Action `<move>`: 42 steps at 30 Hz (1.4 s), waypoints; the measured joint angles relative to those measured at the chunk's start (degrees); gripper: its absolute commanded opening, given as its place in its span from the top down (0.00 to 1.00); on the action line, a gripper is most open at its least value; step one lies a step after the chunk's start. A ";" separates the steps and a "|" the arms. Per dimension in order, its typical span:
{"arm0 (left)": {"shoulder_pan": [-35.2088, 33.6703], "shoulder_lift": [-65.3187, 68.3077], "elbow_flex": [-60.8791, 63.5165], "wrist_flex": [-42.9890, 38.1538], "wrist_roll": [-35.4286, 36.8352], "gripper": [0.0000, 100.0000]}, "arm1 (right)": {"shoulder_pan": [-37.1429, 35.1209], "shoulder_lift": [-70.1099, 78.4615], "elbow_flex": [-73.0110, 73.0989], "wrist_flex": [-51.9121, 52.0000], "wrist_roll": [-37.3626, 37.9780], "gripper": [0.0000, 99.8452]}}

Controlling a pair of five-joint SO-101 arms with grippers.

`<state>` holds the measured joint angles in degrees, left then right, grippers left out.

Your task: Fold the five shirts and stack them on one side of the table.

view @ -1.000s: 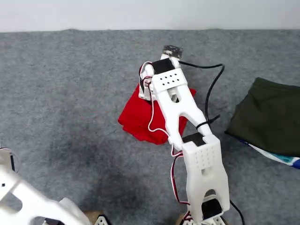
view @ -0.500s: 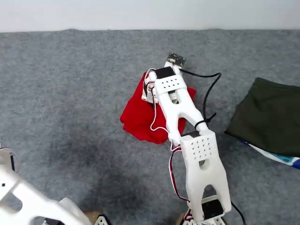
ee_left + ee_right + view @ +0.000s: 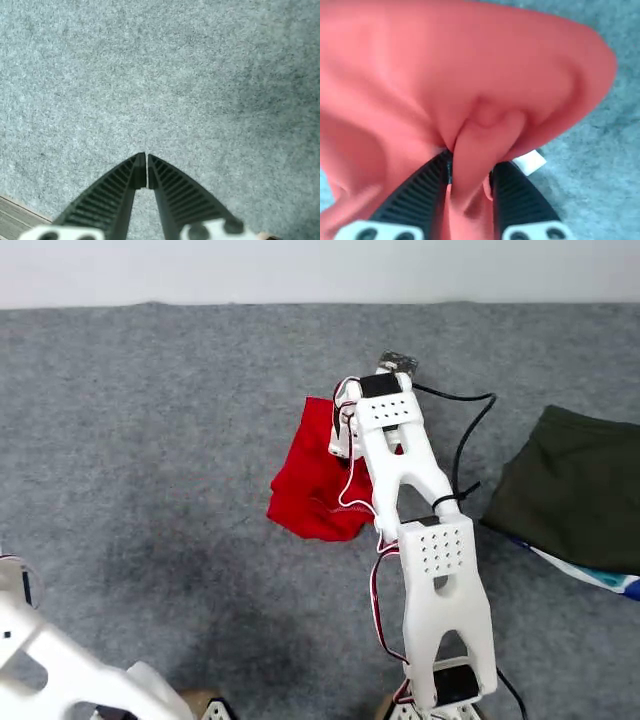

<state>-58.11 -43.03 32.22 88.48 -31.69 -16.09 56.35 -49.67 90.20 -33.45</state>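
I judge the job partway done: a dark green shirt (image 3: 575, 490) lies folded at the table's right edge on top of at least one lighter piece (image 3: 600, 578) (the pile runs off the frame, so I can't count how many of the five are stacked). My right gripper (image 3: 470, 164) is clamped on a bunched fold of the red shirt (image 3: 315, 485), which sits mid-table, apart from the pile, and is already folded into a compact packet. My left gripper (image 3: 147, 171) is closed on nothing above the bare grey mat (image 3: 200, 75).
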 measured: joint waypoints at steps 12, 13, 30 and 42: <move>0.00 0.00 0.00 0.00 -0.09 0.98 | 0.00 -8.35 -11.08 10.11 8.70 0.99; 0.00 0.00 0.00 0.00 -0.09 0.98 | 0.09 -10.02 -11.08 10.20 9.41 0.99; 2.29 0.00 0.00 -0.35 -0.26 0.98 | 12.75 -41.93 8.00 10.29 24.62 0.99; 9.85 0.00 0.00 -0.35 -0.26 0.98 | 30.68 -50.11 9.67 10.37 36.40 0.99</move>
<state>-48.26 -43.03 32.22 88.13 -31.96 14.59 6.24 -40.00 100.57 2.95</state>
